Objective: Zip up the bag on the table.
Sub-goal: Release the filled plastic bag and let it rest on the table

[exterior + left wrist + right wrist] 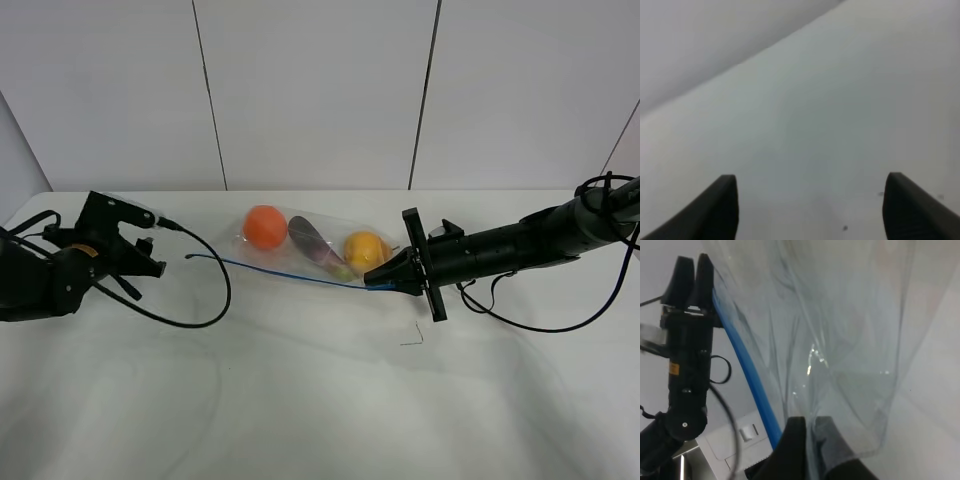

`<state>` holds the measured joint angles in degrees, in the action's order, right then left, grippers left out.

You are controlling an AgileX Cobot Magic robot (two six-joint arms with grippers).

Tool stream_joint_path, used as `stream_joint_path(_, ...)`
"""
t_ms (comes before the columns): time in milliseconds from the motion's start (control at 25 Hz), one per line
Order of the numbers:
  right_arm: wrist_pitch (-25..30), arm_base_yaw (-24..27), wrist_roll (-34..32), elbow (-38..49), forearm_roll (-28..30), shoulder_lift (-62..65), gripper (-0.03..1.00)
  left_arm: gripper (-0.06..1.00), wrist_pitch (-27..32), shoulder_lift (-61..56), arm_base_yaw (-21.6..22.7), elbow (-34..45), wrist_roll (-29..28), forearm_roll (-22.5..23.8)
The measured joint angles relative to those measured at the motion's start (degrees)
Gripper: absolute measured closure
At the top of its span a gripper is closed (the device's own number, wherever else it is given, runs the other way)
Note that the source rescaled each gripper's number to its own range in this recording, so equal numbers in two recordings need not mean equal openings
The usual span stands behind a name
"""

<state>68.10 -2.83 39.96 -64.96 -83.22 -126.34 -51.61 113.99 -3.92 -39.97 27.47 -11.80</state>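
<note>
Nearest the front edge of the table (300,420), right of the middle, lies a small thin dark bent mark (412,338); what it is cannot be told. Left of the middle, a black cable (222,290) loops out from the left arm over the tabletop.

Beyond that, the right gripper (380,283) reaches in from the right edge and pinches the right end of the blue zip strip (290,273). The left gripper (152,262) sits near the left edge, just short of the strip's other end and not touching it. The strip runs between the two as a thin line, slanting slightly toward the front on the right.

The high camera shows how each pair of jaws stands; the wrist cameras do too. From the left wrist, the left gripper (812,200) has its jaws wide apart, with only bare table (815,125) between them. From the right wrist, the right gripper (812,432) is closed tight on the clear film of the bag (850,340), right beside the zip strip (747,375), and the left gripper (690,270) stands at the strip's distant end.

Behind the strip, the bag (330,225) lies flat near the middle of the table, toward the far edge. Only the high view shows its contents: an orange fruit (264,227), a purple vegetable (315,245) and a yellow fruit (365,250).
</note>
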Motion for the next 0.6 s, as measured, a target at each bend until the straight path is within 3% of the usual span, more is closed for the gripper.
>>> stream_joint_path(160,0.0,0.0,0.0,0.0,-0.06,0.0,0.97,0.01,1.03,-0.14,0.0,0.0,-8.32,-2.33)
stream_joint_path(280,0.0,0.0,0.0,0.0,-0.06,0.0,0.97,0.01,6.65,-1.49,0.06,-0.5,-10.36,-2.66)
stream_joint_path(400,0.0,0.0,0.0,0.0,-0.12,0.0,0.97,0.01,18.41,-4.51,0.57,-3.6,-11.39,-2.71)
stream_joint_path(600,0.0,0.0,0.0,0.0,-0.12,0.0,0.97,0.01,50.29,-8.97,1.78,-13.23,-12.33,-2.71)
